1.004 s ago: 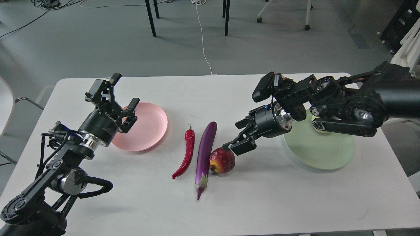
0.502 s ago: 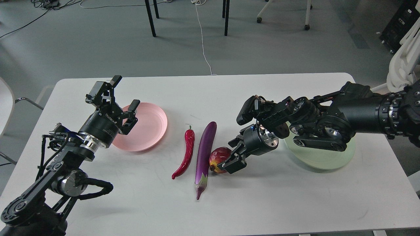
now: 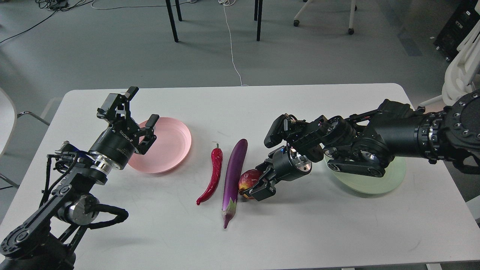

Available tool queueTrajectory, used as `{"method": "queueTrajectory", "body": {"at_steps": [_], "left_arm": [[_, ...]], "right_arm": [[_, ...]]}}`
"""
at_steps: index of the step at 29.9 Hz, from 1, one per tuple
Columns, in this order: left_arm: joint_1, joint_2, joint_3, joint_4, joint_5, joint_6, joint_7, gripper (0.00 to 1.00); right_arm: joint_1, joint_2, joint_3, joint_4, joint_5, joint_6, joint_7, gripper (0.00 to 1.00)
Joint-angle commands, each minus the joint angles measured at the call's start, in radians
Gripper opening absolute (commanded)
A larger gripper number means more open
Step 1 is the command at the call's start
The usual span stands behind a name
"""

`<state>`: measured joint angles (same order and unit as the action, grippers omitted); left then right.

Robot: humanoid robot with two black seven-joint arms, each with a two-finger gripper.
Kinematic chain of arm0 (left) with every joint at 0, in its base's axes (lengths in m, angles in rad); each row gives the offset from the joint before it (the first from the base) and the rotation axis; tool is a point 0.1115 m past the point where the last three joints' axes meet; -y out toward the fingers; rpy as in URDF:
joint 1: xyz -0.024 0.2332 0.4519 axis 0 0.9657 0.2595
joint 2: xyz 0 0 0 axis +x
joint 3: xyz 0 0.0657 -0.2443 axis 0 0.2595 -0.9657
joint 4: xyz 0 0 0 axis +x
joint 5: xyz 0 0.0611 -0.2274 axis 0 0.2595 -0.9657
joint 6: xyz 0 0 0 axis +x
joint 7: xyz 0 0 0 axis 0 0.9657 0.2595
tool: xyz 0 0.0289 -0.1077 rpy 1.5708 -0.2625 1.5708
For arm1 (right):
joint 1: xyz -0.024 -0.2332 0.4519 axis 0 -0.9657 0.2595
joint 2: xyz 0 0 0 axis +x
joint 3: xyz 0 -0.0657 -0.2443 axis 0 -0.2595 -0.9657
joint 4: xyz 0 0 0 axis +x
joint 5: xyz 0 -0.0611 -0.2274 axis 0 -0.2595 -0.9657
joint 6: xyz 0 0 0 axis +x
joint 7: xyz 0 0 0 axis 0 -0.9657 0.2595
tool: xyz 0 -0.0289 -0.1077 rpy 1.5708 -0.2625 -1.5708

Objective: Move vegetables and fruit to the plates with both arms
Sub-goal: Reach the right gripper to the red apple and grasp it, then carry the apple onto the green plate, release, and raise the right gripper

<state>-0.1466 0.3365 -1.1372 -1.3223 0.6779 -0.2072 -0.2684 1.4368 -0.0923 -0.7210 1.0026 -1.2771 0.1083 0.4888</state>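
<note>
A red chili pepper (image 3: 213, 174) and a purple eggplant (image 3: 234, 172) lie side by side at the table's middle. A dark red pomegranate (image 3: 246, 179) touches the eggplant's right side. My right gripper (image 3: 258, 183) is low on the table, closing, with one finger on each side of the pomegranate. My left gripper (image 3: 142, 107) is open and empty, held above the left edge of the pink plate (image 3: 170, 148). The green plate (image 3: 388, 182) lies at the right, partly under my right arm. The peach is out of view.
The white table (image 3: 300, 232) has its far edge at the top and its front edge at the bottom. Chair legs and cables are on the floor behind it. A white object (image 3: 459, 75) stands past the right corner.
My right gripper has come down and to the left, and its fingers now straddle the pomegranate. The pomegranate has shifted slightly left against the eggplant. The left arm has barely moved.
</note>
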Motion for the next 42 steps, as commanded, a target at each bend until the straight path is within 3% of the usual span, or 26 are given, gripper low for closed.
{"method": "queueTrajectory", "body": {"at_steps": [1, 10, 13, 19, 27, 30, 33, 42], "left_arm": [[0.001, 0.001, -0.001, -0.005, 0.0, 0.0, 0.0, 1.0], [0.002, -0.002, 0.001, -0.023, 0.0, 0.0, 0.0, 1.0], [0.002, -0.004, 0.001, -0.023, 0.0, 0.0, 0.0, 1.0], [0.004, -0.004, 0.001, -0.023, 0.0, 0.0, 0.0, 1.0], [0.004, -0.008, 0.002, -0.025, 0.002, 0.0, 0.0, 1.0], [0.005, -0.005, 0.002, -0.025, 0.002, 0.0, 0.0, 1.0], [0.012, -0.007, 0.001, -0.025, 0.002, 0.0, 0.0, 1.0], [0.01, -0.01, 0.001, -0.025, 0.002, 0.0, 0.0, 1.0]], "right_arm": [[0.019, -0.009, -0.002, 0.01, -0.001, 0.001, 0.0, 0.46], [0.217, -0.225, -0.008, 0.16, -0.021, 0.007, 0.0, 0.46], [0.25, -0.325, -0.044, 0.162, -0.125, 0.008, 0.0, 0.46], [0.241, -0.527, -0.098, 0.159, -0.323, 0.01, 0.0, 0.46], [0.133, -0.621, -0.117, 0.152, -0.332, 0.01, 0.0, 0.49], [0.099, -0.639, -0.113, 0.151, -0.332, 0.004, 0.0, 0.57], [0.076, -0.641, -0.101, 0.145, -0.331, -0.004, 0.0, 0.79], [0.062, -0.642, -0.071, 0.137, -0.329, -0.018, 0.0, 0.94]]}}
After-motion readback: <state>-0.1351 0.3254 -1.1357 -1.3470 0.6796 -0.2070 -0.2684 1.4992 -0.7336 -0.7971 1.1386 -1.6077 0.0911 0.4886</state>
